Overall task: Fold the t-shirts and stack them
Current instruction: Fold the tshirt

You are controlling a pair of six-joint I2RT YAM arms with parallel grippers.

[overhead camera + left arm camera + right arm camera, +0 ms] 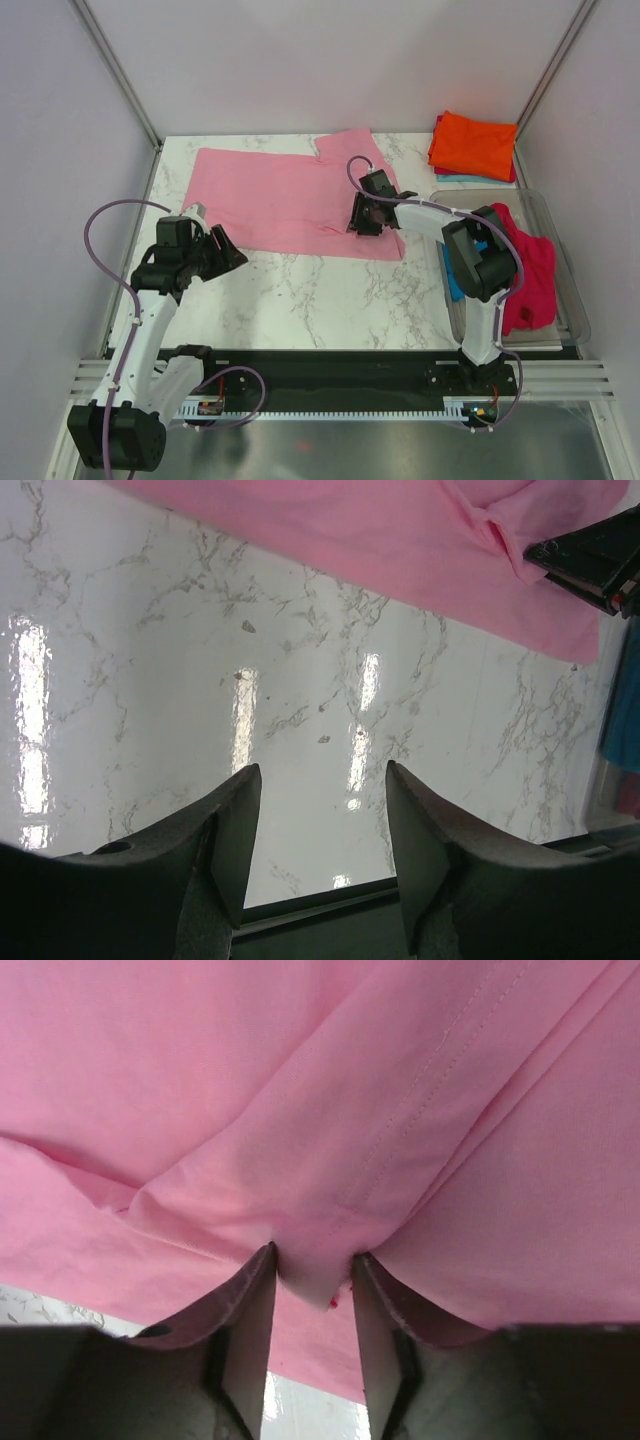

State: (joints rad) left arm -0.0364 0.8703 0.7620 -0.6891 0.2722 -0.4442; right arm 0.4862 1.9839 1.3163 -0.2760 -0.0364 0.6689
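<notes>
Right tool [312, 1257] is closing on pink tee [280, 200], long axis left-right.

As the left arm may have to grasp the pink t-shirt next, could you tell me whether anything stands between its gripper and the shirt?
Nothing visible does. Only bare marble table lies between the open left gripper and the near edge of the light pink t-shirt; the right gripper is closing on a fold of it farther right.

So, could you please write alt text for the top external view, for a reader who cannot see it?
A light pink t-shirt lies spread on a marble table, with the right gripper closing on a fold near its right edge. The left gripper is open, just short of the shirt's near edge; an orange t-shirt lies folded at the far right.
</notes>
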